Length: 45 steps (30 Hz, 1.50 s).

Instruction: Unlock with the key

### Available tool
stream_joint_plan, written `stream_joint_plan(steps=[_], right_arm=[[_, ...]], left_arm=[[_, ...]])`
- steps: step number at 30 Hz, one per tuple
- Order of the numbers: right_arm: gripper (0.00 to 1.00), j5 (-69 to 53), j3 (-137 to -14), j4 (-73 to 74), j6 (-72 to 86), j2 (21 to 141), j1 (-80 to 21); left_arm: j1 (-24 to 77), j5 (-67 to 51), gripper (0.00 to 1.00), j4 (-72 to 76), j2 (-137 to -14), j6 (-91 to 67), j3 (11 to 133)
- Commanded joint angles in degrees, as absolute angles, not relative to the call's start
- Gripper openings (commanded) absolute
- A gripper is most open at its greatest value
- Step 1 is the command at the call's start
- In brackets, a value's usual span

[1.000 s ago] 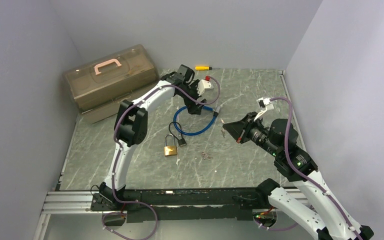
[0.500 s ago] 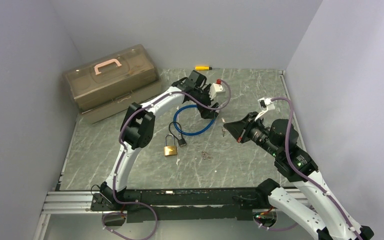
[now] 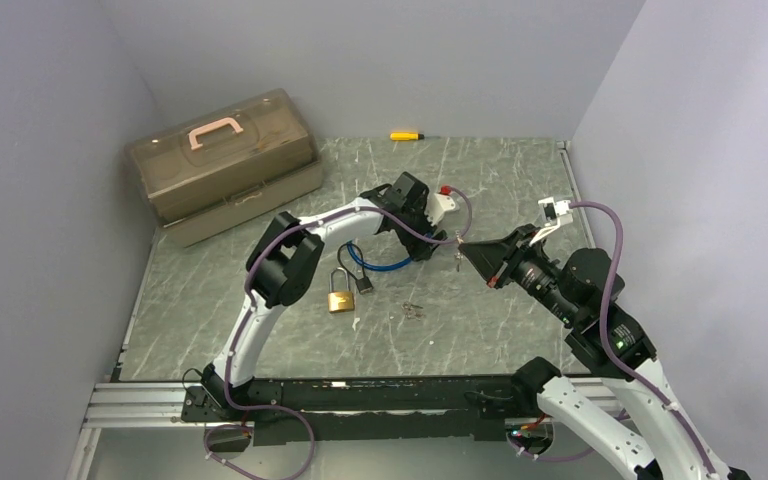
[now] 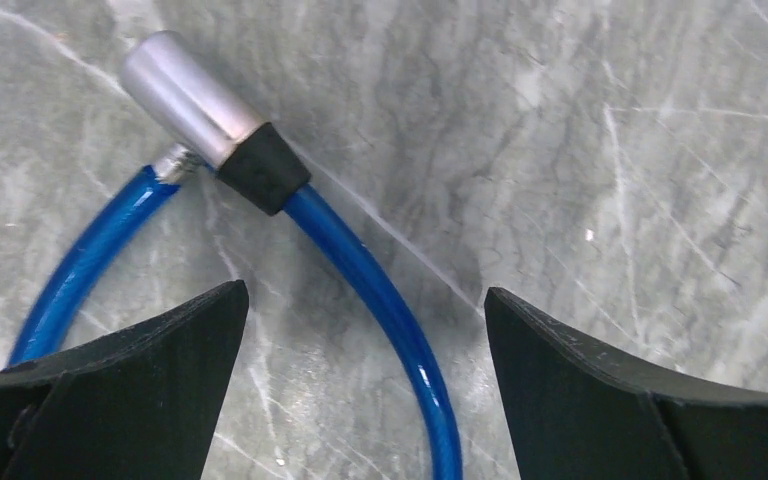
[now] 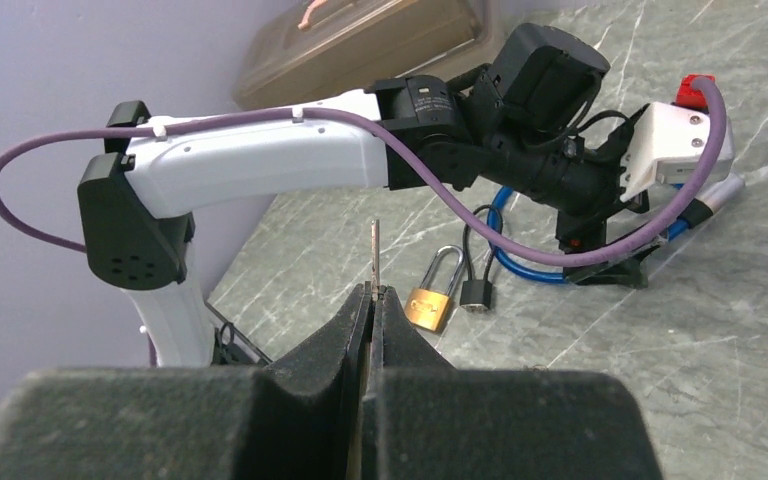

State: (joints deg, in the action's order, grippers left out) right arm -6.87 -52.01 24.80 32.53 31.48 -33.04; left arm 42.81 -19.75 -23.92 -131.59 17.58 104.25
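Key [image 5: 375, 250] pinched in right gripper [image 5: 372, 298]; left gripper [image 4: 366, 290], wide, shifted rightward over blue cable [image 4: 345, 250]; brass padlock [image 3: 340, 300] lies mid-table.

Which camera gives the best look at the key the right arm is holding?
Right wrist: the key stands upright, pinched in the shut right end effector. From the top external view it is a tiny sliver; the left wrist view misses it.

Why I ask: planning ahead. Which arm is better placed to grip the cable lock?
Left. The left gripper hangs open over the blue cable lock; the right gripper is shut on the key.
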Motion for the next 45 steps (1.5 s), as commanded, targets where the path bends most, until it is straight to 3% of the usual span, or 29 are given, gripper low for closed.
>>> stream_joint_plan(steps=[1, 11, 24, 26, 30, 32, 39, 45], right_arm=[[0.0, -7.11, -54.49, 24.07, 31.9, 30.99, -33.02], [0.0, -6.51, -56.77, 25.72, 30.8, 30.89, -32.95], [0.0, -6.41, -59.67, 26.6, 29.47, 31.08, -33.03], [0.0, -6.35, -59.76, 26.76, 29.44, 31.1, -32.98], [0.0, -6.01, -59.94, 26.9, 29.15, 31.07, -32.96], [0.0, -5.82, -60.03, 26.98, 28.77, 31.09, -32.96], [0.0, -4.54, -61.26, 27.61, 27.21, 31.73, -32.93], [0.0, -3.09, -64.97, 28.86, 24.03, 32.65, -33.02]], left_arm=[[43.87, -12.2, 0.94, -20.04, -130.7, 15.41, 106.53], [45.19, -5.93, 0.72, -21.35, -131.53, 15.91, 105.73], [46.76, -7.15, 0.65, -24.15, -132.27, 9.97, 104.65], [46.37, -7.48, 0.53, -23.14, -131.64, 9.15, 103.69], [45.88, -10.02, 0.15, -25.36, -132.61, 8.26, 106.13], [45.87, -10.28, 0.01, -26.57, -133.3, 8.68, 107.18], [46.17, -10.52, 0.0, -30.62, -129.01, 17.06, 109.67], [46.05, -10.93, 0.0, -35.47, -114.79, 30.04, 106.54]])
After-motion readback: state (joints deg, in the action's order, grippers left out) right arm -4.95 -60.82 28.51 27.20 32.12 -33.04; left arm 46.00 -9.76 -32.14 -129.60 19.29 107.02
